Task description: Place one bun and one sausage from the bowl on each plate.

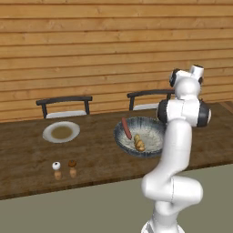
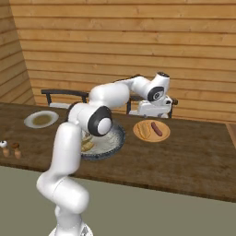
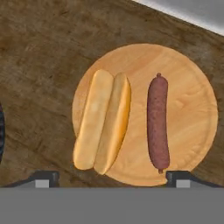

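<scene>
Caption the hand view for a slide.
Open gripper above a round wooden plate holding a split bun and a sausage side by side, apart.

table: dark rough-grained wood | round plate: pale smooth wood, matt | bowl: speckled glazed ceramic

The arm is glossy white, built of thick rounded tube segments that swell at each bend. Dark grey-black discs cap the joints. The pincer ends in two small dark tips with pale grey pads.
</scene>
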Controlling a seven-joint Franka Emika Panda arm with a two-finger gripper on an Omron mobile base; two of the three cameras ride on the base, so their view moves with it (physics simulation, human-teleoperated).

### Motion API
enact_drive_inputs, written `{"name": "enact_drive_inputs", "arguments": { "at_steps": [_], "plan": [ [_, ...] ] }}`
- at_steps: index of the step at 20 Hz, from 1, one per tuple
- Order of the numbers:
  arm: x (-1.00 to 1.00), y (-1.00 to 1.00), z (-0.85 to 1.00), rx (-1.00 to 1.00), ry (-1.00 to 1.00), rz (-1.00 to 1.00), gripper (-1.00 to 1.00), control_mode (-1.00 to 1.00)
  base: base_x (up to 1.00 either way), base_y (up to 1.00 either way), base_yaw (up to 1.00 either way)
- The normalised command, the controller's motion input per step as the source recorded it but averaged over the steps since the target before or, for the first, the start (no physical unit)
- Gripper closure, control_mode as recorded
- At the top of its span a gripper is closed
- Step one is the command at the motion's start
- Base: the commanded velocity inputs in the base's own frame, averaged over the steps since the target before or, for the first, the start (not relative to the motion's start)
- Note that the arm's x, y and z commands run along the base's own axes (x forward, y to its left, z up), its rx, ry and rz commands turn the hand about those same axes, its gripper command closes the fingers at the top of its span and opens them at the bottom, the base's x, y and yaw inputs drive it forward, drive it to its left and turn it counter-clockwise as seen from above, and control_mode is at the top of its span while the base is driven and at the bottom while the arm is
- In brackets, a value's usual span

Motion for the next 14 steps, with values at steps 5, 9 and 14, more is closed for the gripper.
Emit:
{"name": "enact_drive_inputs", "arguments": {
  "at_steps": [5, 9, 14],
  "plan": [
    [-1.00, 1.00, 0.61, 0.00, -0.09, 0.00, -1.00, -1.00, 0.00, 0.00, 0.00],
    [-0.94, 1.00, 0.70, -0.01, 0.06, 0.00, -1.00, -1.00, 0.00, 0.00, 0.00],
    [-0.76, 1.00, 0.34, 0.00, 0.30, -0.06, -1.00, -1.00, 0.00, 0.00, 0.00]
  ]
}}
